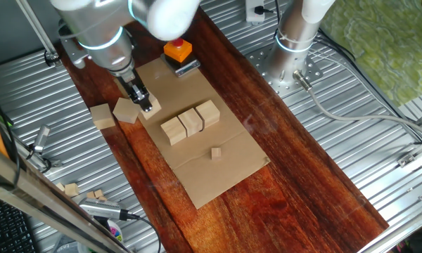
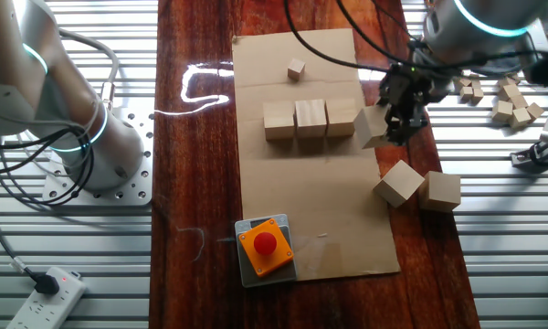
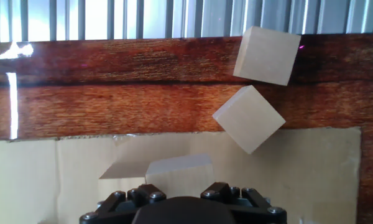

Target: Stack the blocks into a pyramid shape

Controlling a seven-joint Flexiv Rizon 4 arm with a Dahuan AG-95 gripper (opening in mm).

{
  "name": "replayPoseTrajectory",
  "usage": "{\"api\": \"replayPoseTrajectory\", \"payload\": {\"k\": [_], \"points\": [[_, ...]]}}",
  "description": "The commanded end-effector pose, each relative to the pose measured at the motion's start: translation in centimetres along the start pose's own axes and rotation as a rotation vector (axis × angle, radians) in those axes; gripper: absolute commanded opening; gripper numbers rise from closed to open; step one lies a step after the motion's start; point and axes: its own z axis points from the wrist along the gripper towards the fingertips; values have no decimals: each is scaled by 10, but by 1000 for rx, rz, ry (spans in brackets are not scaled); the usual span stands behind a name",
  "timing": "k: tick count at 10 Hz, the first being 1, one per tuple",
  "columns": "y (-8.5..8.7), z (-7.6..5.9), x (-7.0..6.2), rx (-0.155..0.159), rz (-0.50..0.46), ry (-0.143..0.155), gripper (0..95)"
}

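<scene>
- The other fixed view shows the end effector clamped on one pale block, lifted above the cardboard sheet.
- Just beside it, on the sheet, three blocks sit touching in a row.
- Two loose blocks lie near it at the sheet's edge on the bench.
- Beyond the row sits a tiny cube; an orange button box is well apart.

Arm reached down over the counter, gripper closed on a block

The silver-white arm is bent downward from above; the dark wrist is pointed steeply down; the fingers are clamped on the block's sides, held well above the cardboard; the hand is seen low in the hand view.
</scene>
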Motion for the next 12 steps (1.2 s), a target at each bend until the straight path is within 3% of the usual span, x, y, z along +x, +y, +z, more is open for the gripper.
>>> {"api": "replayPoseTrajectory", "payload": {"k": [1,8,12], "points": [[-1,0,0,4,0,-6,0],[-1,0,0,0,-6,-7,0],[-1,0,0,-2,-36,14,0]]}}
